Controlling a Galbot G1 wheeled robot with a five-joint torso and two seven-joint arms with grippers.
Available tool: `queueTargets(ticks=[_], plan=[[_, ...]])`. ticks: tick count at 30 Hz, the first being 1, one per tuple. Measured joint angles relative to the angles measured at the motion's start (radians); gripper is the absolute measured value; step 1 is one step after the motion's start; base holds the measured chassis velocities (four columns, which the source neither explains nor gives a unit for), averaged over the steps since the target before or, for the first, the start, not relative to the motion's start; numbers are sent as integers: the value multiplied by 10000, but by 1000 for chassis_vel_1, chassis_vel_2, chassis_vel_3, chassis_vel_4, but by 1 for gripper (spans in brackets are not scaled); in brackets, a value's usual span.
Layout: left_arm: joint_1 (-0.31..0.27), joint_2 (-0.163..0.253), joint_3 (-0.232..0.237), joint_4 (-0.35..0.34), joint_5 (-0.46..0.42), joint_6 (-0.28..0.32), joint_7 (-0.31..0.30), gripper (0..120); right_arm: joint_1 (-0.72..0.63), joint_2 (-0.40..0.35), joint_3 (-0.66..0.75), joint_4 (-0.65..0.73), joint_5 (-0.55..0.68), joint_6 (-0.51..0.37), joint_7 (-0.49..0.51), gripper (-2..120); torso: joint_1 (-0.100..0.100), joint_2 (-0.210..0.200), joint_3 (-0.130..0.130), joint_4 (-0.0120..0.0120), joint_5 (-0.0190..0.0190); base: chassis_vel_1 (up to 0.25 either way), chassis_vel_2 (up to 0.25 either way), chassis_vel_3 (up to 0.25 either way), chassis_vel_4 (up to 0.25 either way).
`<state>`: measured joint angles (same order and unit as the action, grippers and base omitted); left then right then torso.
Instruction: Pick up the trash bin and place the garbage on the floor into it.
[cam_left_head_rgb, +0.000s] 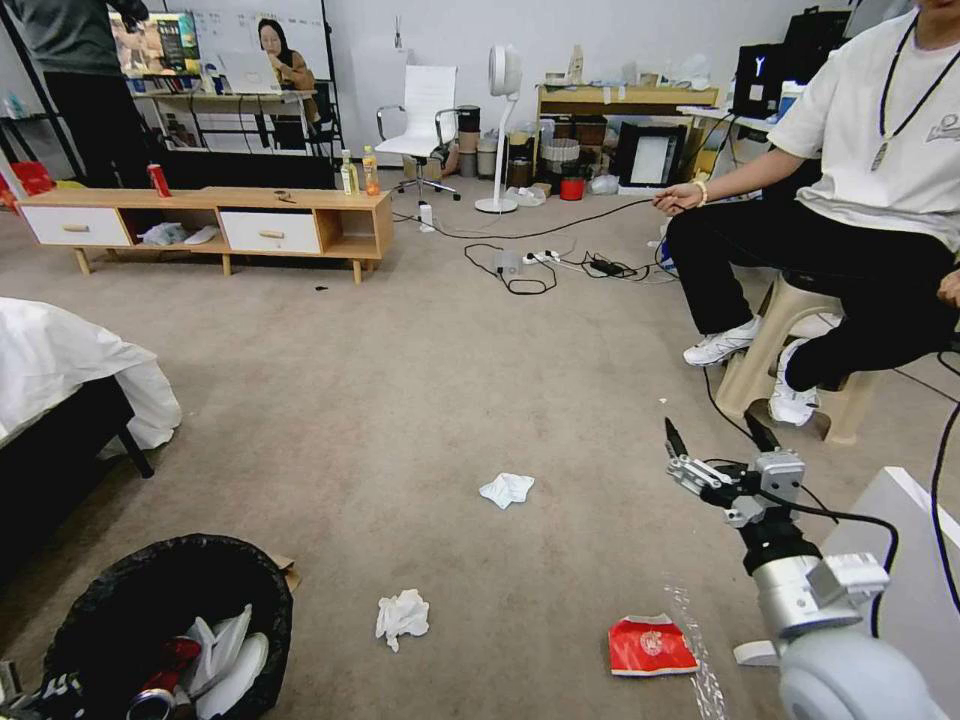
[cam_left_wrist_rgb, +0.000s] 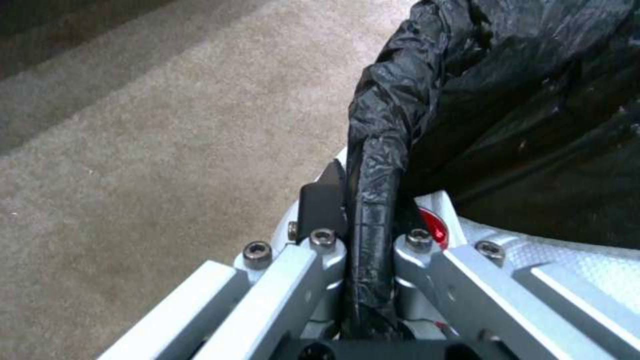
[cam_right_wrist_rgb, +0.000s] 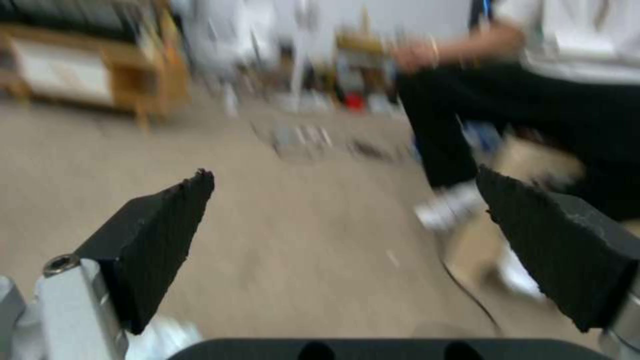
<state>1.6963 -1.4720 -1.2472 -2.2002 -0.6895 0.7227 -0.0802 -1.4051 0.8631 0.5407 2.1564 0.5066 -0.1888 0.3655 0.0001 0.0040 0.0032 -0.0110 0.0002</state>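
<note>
Trash bin rim pinched in left gripper; right gripper apart.

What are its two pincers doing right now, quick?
Left pincer: closed on the rim of the trash bin, gripping it through the black bag.
Right pincer: open, holding nothing, raised above the carpet.

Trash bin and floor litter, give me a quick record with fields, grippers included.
trash bin: near the robot's left, black bag lining, already holding white scraps and a red can
left gripper: fingers shut on the bin's bagged rim
right gripper: fingers open, raised above the carpet, holding nothing
tissues on floor: two, and
red packet: flat on the carpet near the right arm
</note>
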Motion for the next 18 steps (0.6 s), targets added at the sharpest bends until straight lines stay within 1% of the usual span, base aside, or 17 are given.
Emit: queueTargets(ticks=[1,2,3,4,5,6,7,8,9,11,12,13,14,15,17,18], plan=[[13,11,-3,0,-10,0,14,3,15,-233,130,-140,162,-824,152,100,0,0,0,0,-1,0,0,0,0],[15,18,-6,2,-15,0,20,3,25,-328,162,-204,215,-1098,213,100,0,0,0,1,0,0,0,0,0],[15,37,-18,37,-34,-1,32,3,52,-602,231,-381,351,-1692,352,100,0,0,0,1,1,0,0,0,0],[15,37,-18,37,-34,-1,32,3,52,-602,231,-381,351,-1692,352,100,0,0,0,1,1,0,0,0,0],[15,47,-29,60,-41,-3,41,3,54,-792,300,-474,415,-2103,372,100,0,0,0,2,2,0,0,0,0],[15,47,-29,60,-41,-3,41,3,54,-792,300,-474,415,-2103,372,100,0,0,0,2,2,0,0,0,0],[16,76,-39,118,-55,-7,69,3,18,-1141,481,-538,668,-2935,404,100,0,0,0,3,0,0,0,0,0],[16,76,-39,118,-55,-7,69,3,18,-1141,481,-538,668,-2935,404,100,0,0,0,3,0,0,0,0,0],[15,103,-40,162,-67,-14,94,3,-13,-1435,571,-551,888,-3723,521,100,0,0,0,1,-3,0,0,0,0],[-3,150,-36,219,-98,-21,116,3,-36,-1830,679,-673,1151,-4765,547,100,0,0,0,2,-2,0,0,0,0],[-3,150,-36,219,-98,-21,116,3,-36,-1830,679,-673,1151,-4765,547,100,0,0,0,2,-2,0,0,0,0],[-13,173,-21,240,-115,-25,122,3,-36,-2016,700,-776,1230,-5162,476,100,0,0,0,2,1,0,0,0,0],[-13,173,-21,240,-115,-25,122,3,-36,-2016,700,-776,1230,-5162,476,100,0,0,0,2,1,0,0,0,0],[-27,198,-4,265,-128,-32,130,3,-37,-2220,726,-938,1318,-5468,288,100,0,0,0,2,0,0,0,0,0],[-54,225,22,298,-149,-40,140,3,-74,-2537,716,-1195,1319,-5610,8,100,0,0,0,2,-1,0,0,0,0],[-54,225,22,298,-149,-40,140,3,-74,-2537,716,-1195,1319,-5610,8,100,0,0,0,2,-1,0,0,0,0]])
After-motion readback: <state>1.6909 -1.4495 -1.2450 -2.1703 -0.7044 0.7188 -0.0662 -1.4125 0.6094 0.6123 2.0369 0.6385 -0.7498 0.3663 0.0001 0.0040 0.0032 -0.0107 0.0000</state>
